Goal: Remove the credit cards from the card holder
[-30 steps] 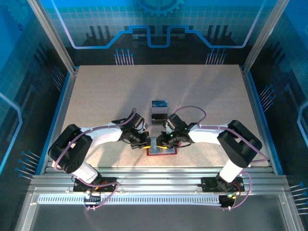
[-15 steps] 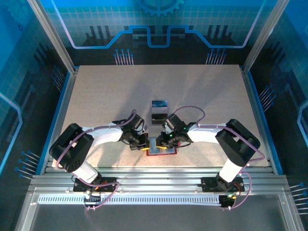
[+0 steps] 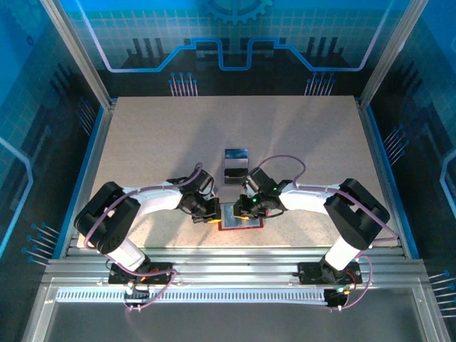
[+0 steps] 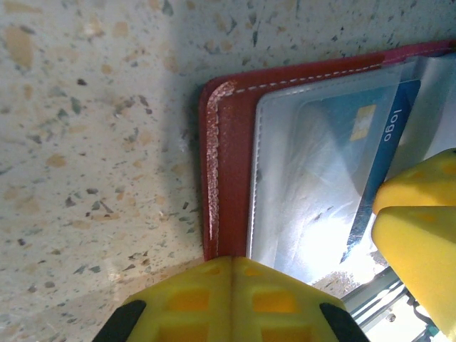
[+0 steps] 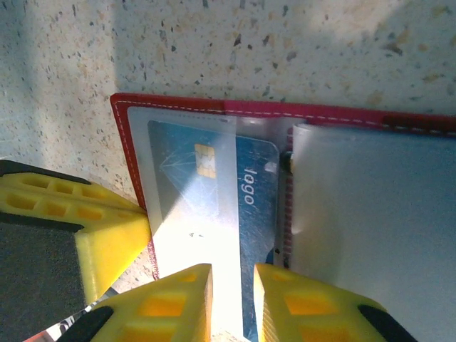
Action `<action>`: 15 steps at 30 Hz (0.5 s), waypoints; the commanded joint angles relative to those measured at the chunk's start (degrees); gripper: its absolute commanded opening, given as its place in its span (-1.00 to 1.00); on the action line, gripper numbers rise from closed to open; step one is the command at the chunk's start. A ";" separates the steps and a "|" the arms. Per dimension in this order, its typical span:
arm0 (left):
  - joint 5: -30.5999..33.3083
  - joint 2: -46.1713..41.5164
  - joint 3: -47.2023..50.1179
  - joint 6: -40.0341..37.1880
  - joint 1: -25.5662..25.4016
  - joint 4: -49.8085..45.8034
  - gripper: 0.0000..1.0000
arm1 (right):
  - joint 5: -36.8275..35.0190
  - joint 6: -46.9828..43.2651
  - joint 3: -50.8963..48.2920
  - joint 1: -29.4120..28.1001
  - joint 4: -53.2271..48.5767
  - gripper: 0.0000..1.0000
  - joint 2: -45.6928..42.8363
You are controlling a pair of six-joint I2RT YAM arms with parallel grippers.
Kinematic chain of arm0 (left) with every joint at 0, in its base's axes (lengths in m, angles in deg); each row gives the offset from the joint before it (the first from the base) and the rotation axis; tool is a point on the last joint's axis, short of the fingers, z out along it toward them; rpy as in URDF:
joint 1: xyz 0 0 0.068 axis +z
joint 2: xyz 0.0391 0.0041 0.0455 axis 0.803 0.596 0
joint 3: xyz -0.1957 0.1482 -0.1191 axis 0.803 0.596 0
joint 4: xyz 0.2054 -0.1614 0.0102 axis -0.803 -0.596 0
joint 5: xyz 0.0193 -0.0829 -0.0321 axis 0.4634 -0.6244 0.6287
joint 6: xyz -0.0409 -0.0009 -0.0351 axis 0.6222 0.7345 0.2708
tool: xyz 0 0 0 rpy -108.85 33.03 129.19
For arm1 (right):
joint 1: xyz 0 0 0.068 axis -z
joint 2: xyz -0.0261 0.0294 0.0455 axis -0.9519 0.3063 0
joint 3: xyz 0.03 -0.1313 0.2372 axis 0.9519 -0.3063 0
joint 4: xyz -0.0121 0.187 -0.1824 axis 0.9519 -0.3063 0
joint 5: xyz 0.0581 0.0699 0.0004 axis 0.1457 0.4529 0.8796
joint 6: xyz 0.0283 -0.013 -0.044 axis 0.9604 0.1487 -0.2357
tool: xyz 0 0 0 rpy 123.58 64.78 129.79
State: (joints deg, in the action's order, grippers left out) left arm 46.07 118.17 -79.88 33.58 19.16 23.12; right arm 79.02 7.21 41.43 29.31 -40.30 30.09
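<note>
The card holder (image 3: 241, 221) is a red wallet lying open near the table's front edge. A blue credit card (image 5: 246, 189) with a gold chip sits in its clear left pocket (image 5: 189, 214), one end poking out toward the fold. In the left wrist view that blue card (image 4: 356, 135) shows under the plastic. My left gripper (image 4: 231, 265) is shut, its tips pressing down on the wallet's red left border (image 4: 231, 164). My right gripper (image 5: 233, 285) hovers over the pocket's near end, jaws a narrow gap apart, holding nothing. The left gripper's yellow fingers (image 5: 107, 231) show beside it.
A small clear plastic box (image 3: 235, 165) stands just behind the wallet, close to both wrists. The wallet's pale grey right side (image 5: 370, 214) lies flat. The speckled table (image 3: 299, 135) stretches away behind and to both sides.
My left gripper has stayed at the wallet's left border. My right gripper has drawn its jaws in slightly and barely shifted.
</note>
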 commanded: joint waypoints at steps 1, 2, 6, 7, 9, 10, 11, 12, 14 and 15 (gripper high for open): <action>0.96 0.85 0.61 -1.73 -0.25 -2.21 -1.00 | 1.82 1.14 -1.08 -0.69 2.38 -0.56 -1.03; 0.96 0.76 0.65 -1.78 -0.26 -2.22 -1.00 | 2.09 1.45 -1.35 -0.68 2.95 -0.56 -0.93; 1.03 0.91 0.54 -1.91 -0.24 -2.27 -1.00 | 2.14 1.45 -1.53 -0.67 3.15 -0.56 0.05; 0.98 0.93 0.41 -1.98 -0.24 -2.32 -1.00 | 2.15 1.38 -1.58 -0.65 3.11 -0.56 0.45; 0.96 1.19 0.36 -1.99 -0.21 -2.23 -1.00 | 2.05 1.26 -1.40 -0.64 2.56 -0.56 1.06; 0.88 1.39 0.35 -1.97 -0.27 -2.23 -1.00 | 1.71 1.10 -1.19 -0.73 1.69 -0.56 1.20; 0.79 1.38 0.24 -1.91 -0.27 -2.23 -1.00 | 1.05 0.80 -0.90 -0.74 0.50 -0.56 1.23; 0.78 1.29 0.28 -1.78 -0.22 -2.10 -1.00 | 0.35 0.44 -0.58 -0.78 -0.68 -0.56 1.19; 0.62 1.03 0.18 -1.56 -0.20 -1.88 -1.00 | -1.05 -0.29 0.13 -0.79 -3.08 -0.56 0.76; 0.49 1.03 -0.09 -1.49 -0.21 -1.87 -1.00 | -1.30 -0.47 0.18 -0.82 -3.38 -0.57 0.48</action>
State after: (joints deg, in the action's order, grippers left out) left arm 46.02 118.32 -79.88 32.71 19.16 23.16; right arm 79.68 7.63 40.51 29.05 -39.62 30.26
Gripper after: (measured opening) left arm 0.040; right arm 0.219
